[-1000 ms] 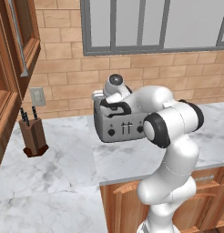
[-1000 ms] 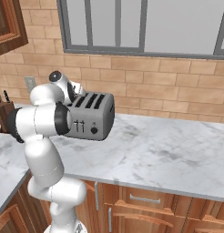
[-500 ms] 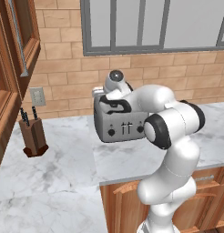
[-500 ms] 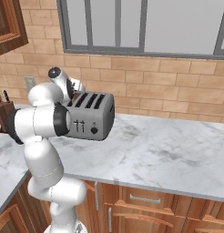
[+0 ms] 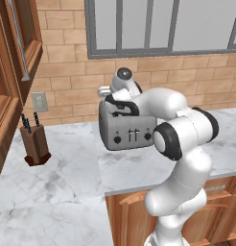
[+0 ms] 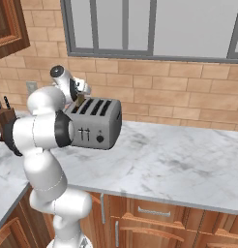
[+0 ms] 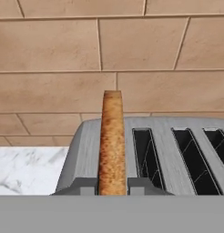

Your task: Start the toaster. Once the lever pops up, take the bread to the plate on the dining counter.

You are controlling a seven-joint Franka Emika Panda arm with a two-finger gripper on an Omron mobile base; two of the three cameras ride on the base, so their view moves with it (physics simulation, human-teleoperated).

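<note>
The counter (image 5: 53,192) is lying well below the gripper, its marble top running out to both sides beneath the arm. The brick wall (image 7: 54,50) is standing just beyond the gripper, straight ahead of it in the hand view.

The arm (image 5: 182,139) is reaching up from the base and bending over the toaster (image 5: 127,132), which is sitting on the counter directly under the gripper. In the right base view the toaster (image 6: 94,123) is showing four slots on top; in the hand view three empty slots of the toaster (image 7: 168,154) are lying to the right of the gripper's line.

The knife block (image 5: 36,144) is standing well off to the gripper's left, near the wall, with dark handles sticking up. An outlet (image 5: 39,102) is sitting on the wall above it.

The gripper (image 7: 112,185) is hovering over the leftmost slot, closed tight on the bread (image 7: 112,141). The slice is standing upright and edge-on between the two fingertips (image 7: 84,186), its top rising clear above the toaster. In the right base view the bread (image 6: 81,100) is showing as a small brown piece just under the gripper (image 6: 80,93), above the toaster's far-left slot. Whether its lower edge is clear of the slot cannot be told.
</note>
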